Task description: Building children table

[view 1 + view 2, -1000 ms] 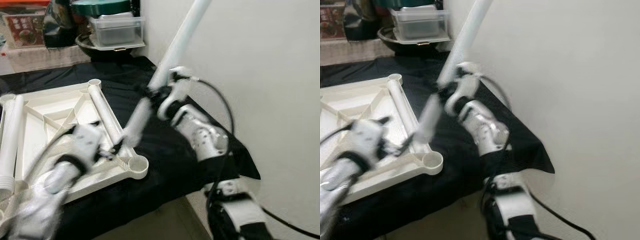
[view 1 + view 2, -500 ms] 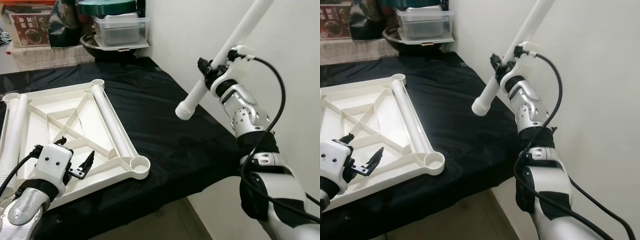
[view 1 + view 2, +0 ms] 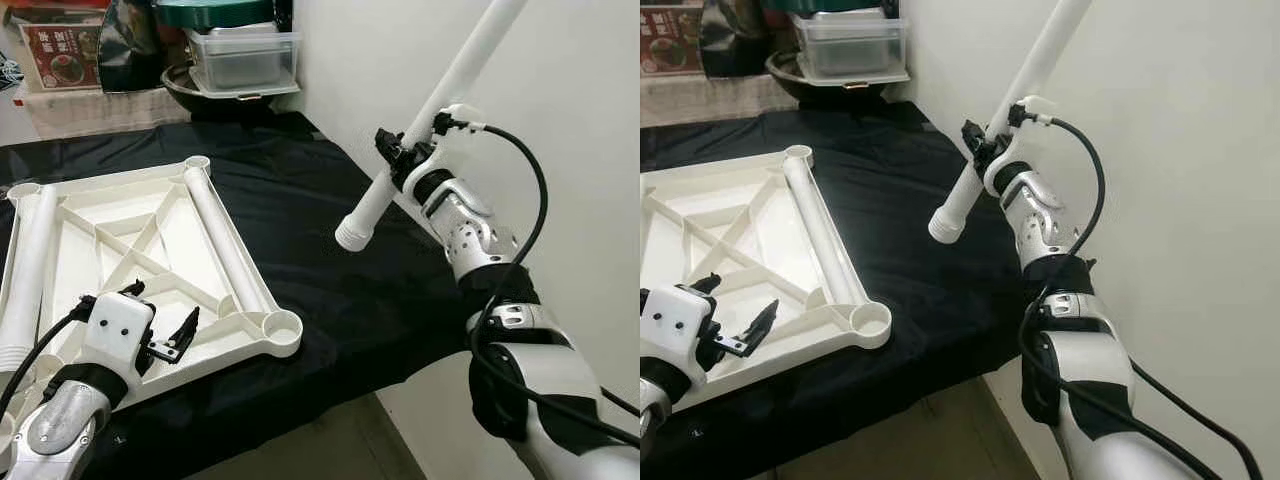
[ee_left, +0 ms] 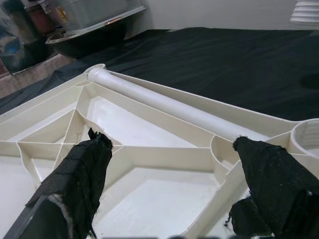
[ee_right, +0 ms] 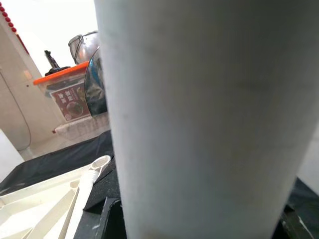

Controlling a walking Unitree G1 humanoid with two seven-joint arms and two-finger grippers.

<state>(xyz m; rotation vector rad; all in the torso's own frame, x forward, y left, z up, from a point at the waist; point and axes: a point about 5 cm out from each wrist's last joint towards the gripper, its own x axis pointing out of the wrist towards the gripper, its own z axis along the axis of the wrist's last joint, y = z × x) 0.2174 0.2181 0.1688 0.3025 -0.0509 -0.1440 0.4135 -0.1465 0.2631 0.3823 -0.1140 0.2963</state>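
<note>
Right gripper stays clamped on the white table leg, and since half a second ago I have swung the leg's ribbed lower end down and closer to the corner socket of the upturned tabletop — still well apart. Left gripper hovers with fingers apart over the tabletop's near rim, beside that socket — insertion looks next.

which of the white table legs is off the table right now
The leg clamped in the right pincer, held slanted in the air. The other two legs lie flat on the upturned tabletop.
</note>
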